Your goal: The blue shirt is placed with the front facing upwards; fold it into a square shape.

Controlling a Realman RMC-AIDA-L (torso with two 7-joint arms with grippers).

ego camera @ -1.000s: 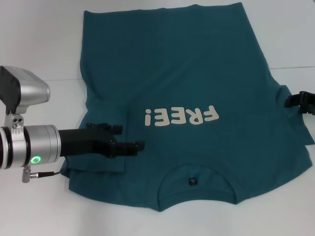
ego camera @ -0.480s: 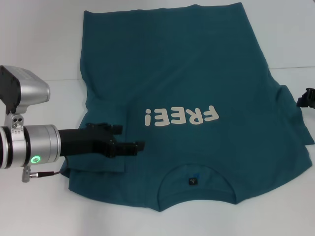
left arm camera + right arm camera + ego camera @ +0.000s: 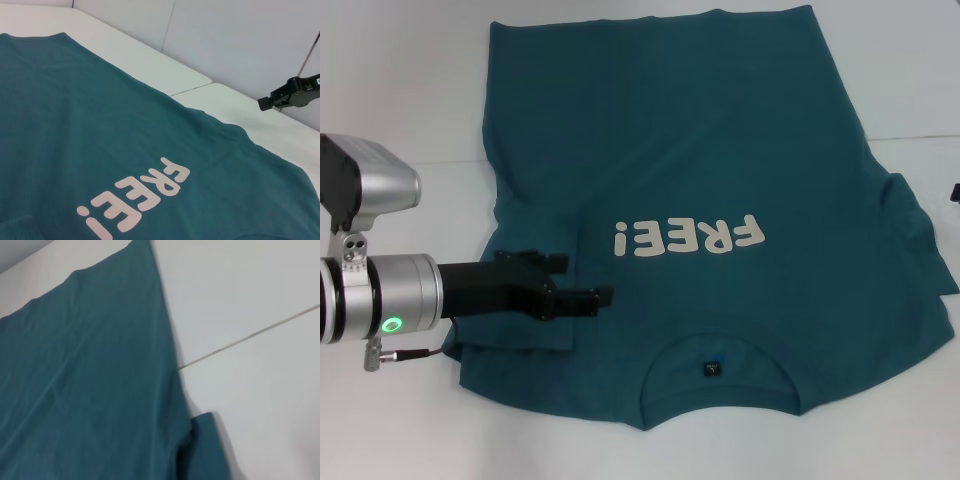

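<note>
The blue shirt (image 3: 720, 180) is lying front up on the white bench (image 3: 400, 90), its "FREE!" print (image 3: 688, 238) showing and its neck tag (image 3: 711, 369) nearest the robot. The left gripper (image 3: 603, 297) is hovering over the folded-in left sleeve (image 3: 515, 335), jaws open and holding nothing. The right gripper (image 3: 265, 102) is sitting off beyond the shirt's right edge, jaws unclear.

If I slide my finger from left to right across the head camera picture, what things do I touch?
Left arm's silver wrist → left gripper on the blue shirt → "FREE!" print → bare white table → right gripper at the edge.
</note>
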